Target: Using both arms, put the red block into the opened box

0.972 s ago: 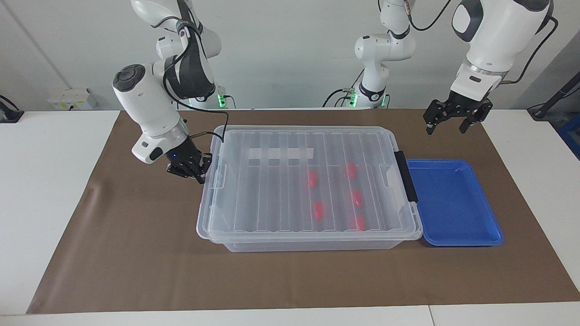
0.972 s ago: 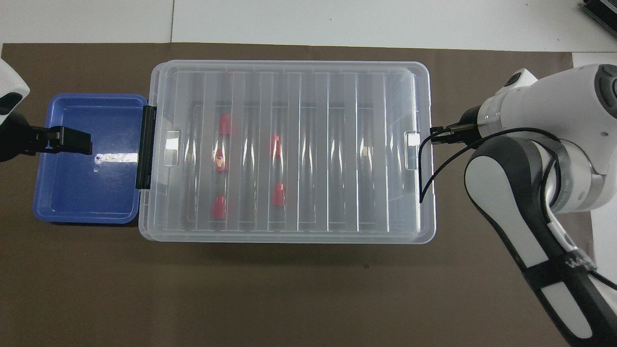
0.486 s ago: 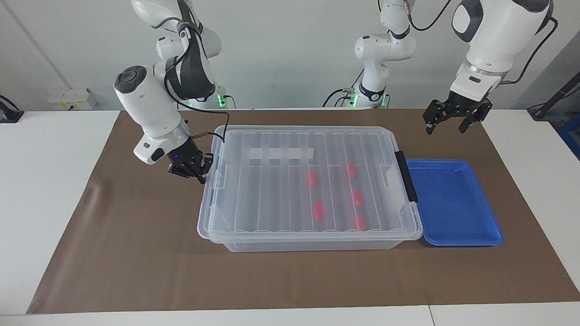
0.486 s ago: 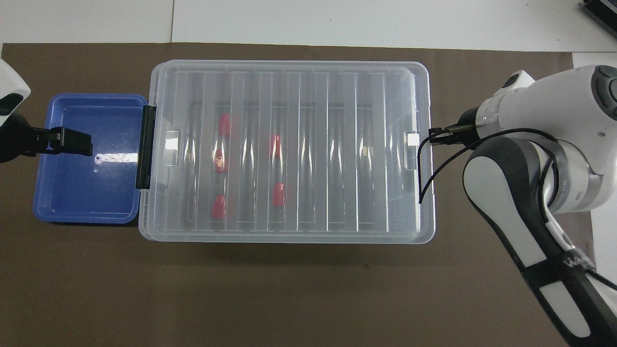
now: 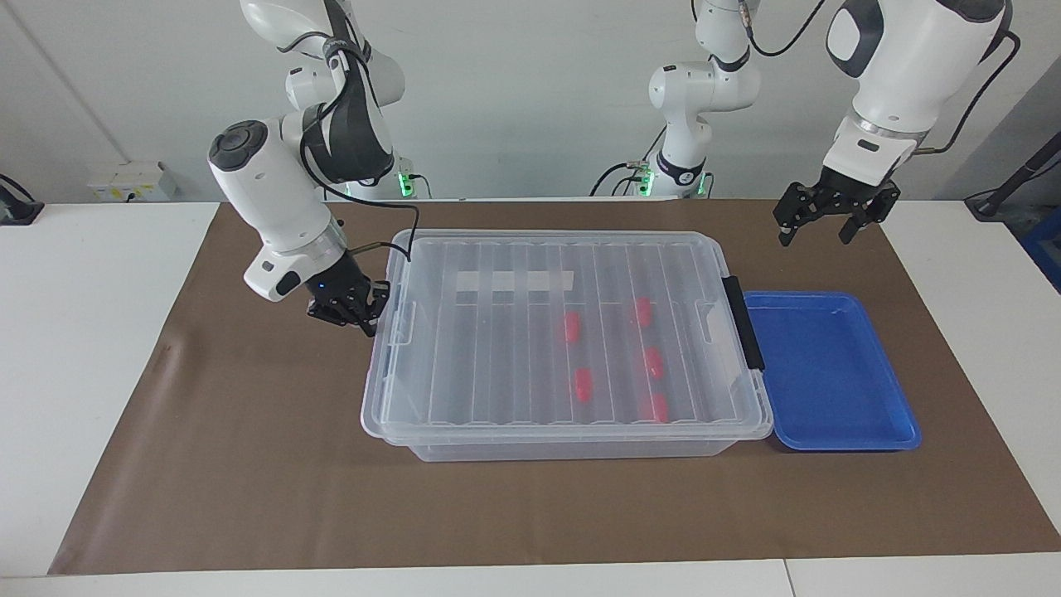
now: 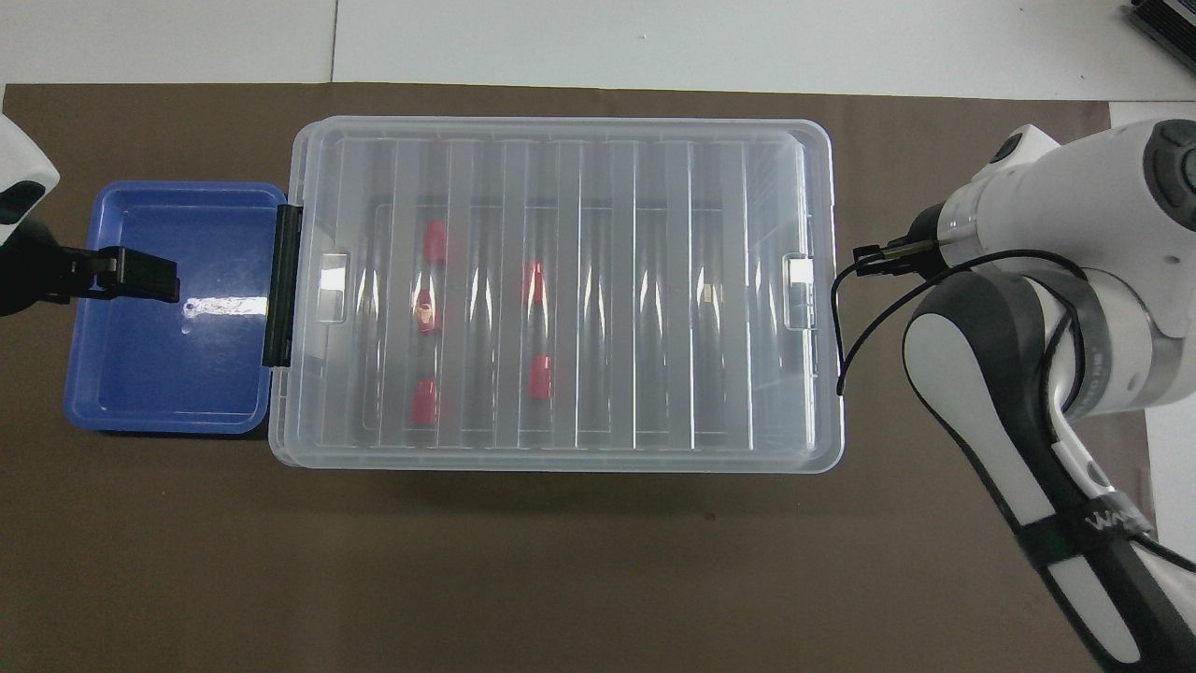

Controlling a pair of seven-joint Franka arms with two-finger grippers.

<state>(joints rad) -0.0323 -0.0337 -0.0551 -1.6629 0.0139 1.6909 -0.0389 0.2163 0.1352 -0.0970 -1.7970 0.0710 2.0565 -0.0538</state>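
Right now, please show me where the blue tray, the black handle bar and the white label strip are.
blue tray [image 5: 829,373]: facing view, on its bare floor.
black handle bar [image 5: 743,323]: facing view, on the middle of the bar.
white label strip [image 5: 514,282]: facing view, on the strip's middle, seen through the lid.

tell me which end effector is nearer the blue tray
Left. The left end effector hangs open in the air over the blue tray. The right end effector is at the clear box's end away from the tray.
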